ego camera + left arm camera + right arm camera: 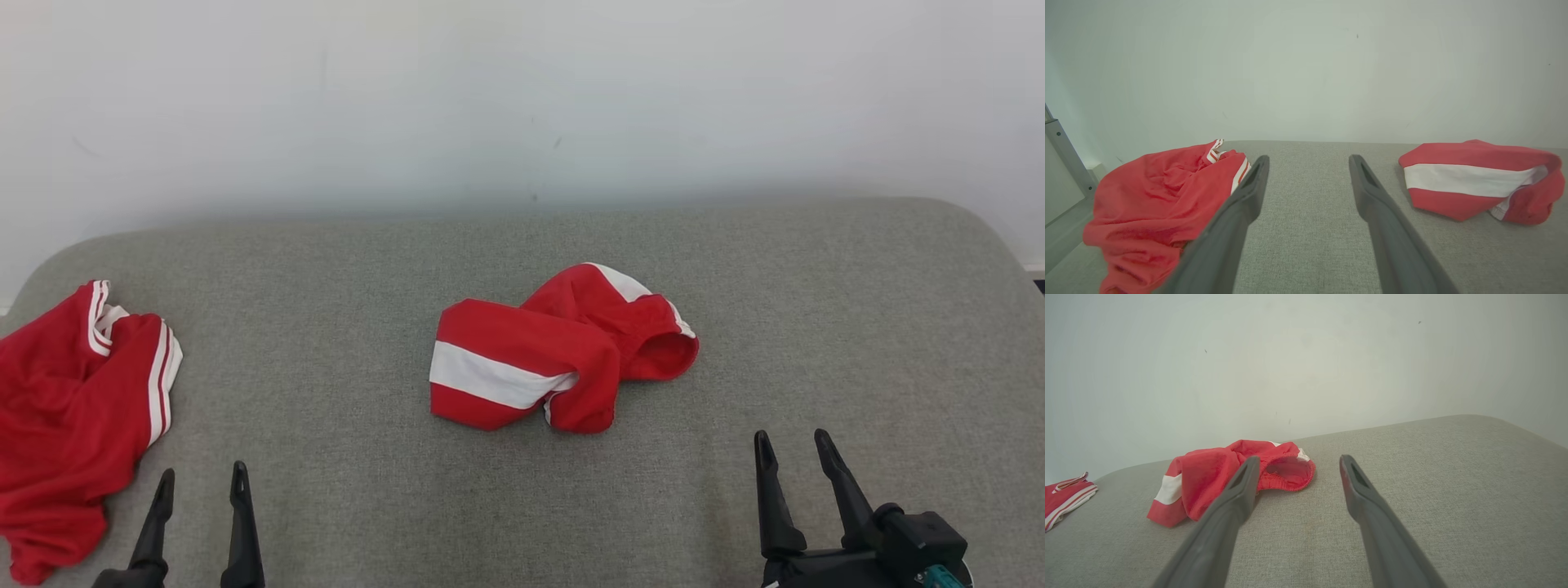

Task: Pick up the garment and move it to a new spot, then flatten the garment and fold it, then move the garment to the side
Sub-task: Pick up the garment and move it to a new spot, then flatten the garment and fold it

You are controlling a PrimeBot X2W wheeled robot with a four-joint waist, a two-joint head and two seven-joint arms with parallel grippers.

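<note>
Risk: single-layer pinch on bunched garment (563, 347), or lookalike red cloth (73, 408) left of garment; left gripper (202, 471), right gripper (790, 436) wide, empty.

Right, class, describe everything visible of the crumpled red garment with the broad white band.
The crumpled red garment with the broad white band looks like thin, soft cloth. It lies bunched and folded over itself, a gathered opening gaping at one end, mid-way across the grey woven fabric surface, which alone touches it.

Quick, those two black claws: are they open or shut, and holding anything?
Left gripper: open, empty.
Right gripper: open, empty; the crumpled red garment with a white band lies untouched on the grey fabric surface.
</note>
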